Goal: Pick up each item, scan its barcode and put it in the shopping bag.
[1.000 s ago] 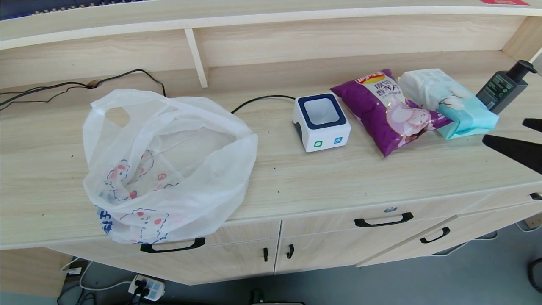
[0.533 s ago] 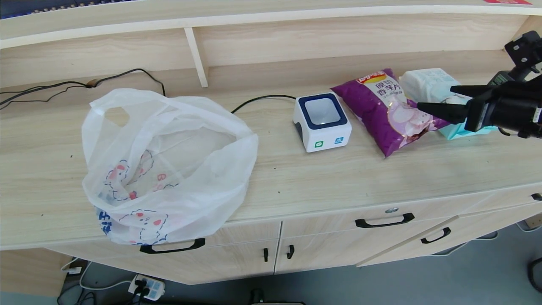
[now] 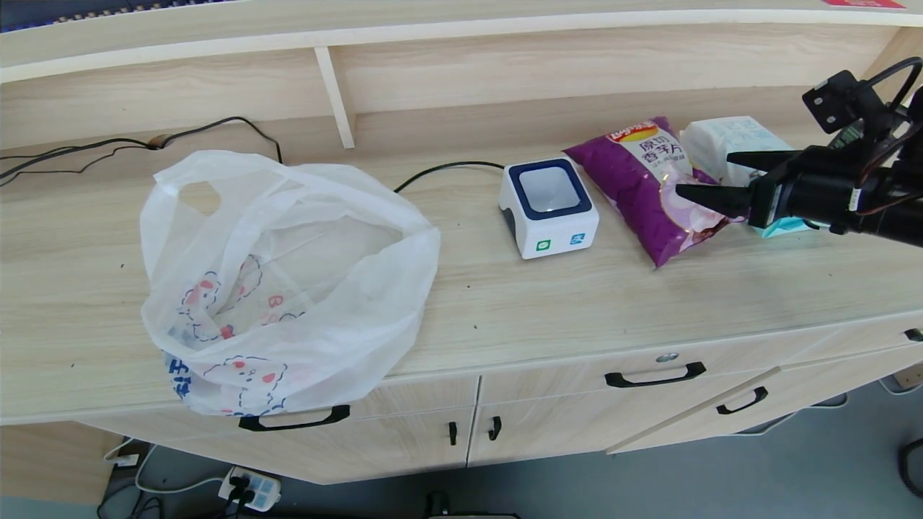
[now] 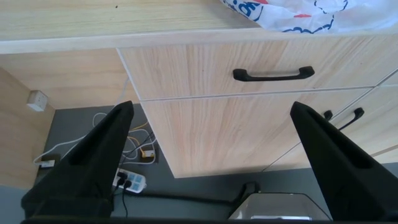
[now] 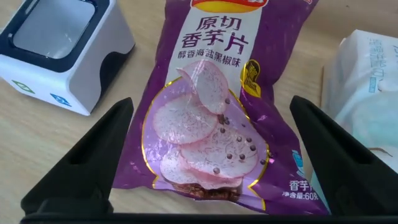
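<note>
Right gripper (image 3: 710,175) has its black fingers spread wide, nothing in them, hovering over the 3 o'clock edge of the purple foil bag of chips (image 3: 652,194), which lies flat on the pale wooden counter (image 3: 577,303). The white-and-teal soft tissue pack (image 3: 725,137) sits just beside the bag at 3 o'clock. The white cube scanner with a dark blue rim (image 3: 548,209) is near at 9 o'clock, and the crinkly white plastic shopping bag (image 3: 288,274) is well past that (mouth open). Left gripper (image 4: 211,106), also spread and empty, hangs low by a drawer's black handle (image 4: 273,74).

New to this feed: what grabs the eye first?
The right hand, open, hovers over the purple chip bag near the right end of the counter. Toward the left end sits a big white shopping bag with its mouth gaping, and the white scanner stands between the two.
</note>
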Controlling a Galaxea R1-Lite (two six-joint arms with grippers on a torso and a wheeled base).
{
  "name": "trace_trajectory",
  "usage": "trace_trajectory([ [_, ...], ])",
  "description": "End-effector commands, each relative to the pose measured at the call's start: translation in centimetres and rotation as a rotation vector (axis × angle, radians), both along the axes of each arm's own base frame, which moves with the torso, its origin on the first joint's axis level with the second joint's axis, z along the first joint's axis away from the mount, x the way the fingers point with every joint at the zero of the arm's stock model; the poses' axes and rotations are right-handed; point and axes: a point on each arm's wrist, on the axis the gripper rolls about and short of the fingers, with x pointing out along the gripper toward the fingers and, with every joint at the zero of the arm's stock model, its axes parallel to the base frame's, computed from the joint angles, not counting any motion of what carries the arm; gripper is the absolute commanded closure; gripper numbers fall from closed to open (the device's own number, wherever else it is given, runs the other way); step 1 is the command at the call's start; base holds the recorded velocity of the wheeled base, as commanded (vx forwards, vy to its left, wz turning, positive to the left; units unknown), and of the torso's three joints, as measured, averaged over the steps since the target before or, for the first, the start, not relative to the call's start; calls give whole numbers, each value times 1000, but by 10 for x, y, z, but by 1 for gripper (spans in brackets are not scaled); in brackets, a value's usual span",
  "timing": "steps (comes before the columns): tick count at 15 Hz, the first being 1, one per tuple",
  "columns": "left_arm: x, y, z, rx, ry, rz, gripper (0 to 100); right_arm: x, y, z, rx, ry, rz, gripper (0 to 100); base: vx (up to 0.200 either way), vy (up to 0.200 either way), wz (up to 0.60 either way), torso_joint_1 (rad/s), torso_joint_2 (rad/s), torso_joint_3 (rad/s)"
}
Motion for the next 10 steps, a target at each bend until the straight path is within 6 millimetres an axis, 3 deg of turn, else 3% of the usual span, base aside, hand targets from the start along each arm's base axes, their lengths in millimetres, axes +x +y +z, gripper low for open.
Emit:
trace_trajectory([
  [1, 0, 0, 0, -1, 0, 1, 0, 12, 4, -3, -21, -13, 10, 0, 0, 0, 0, 0, 0, 0],
  [10, 0, 0, 0, -7, -1, 0, 0, 50, 14, -21, -33, -49, 15, 0, 0, 0, 0, 0, 0, 0],
])
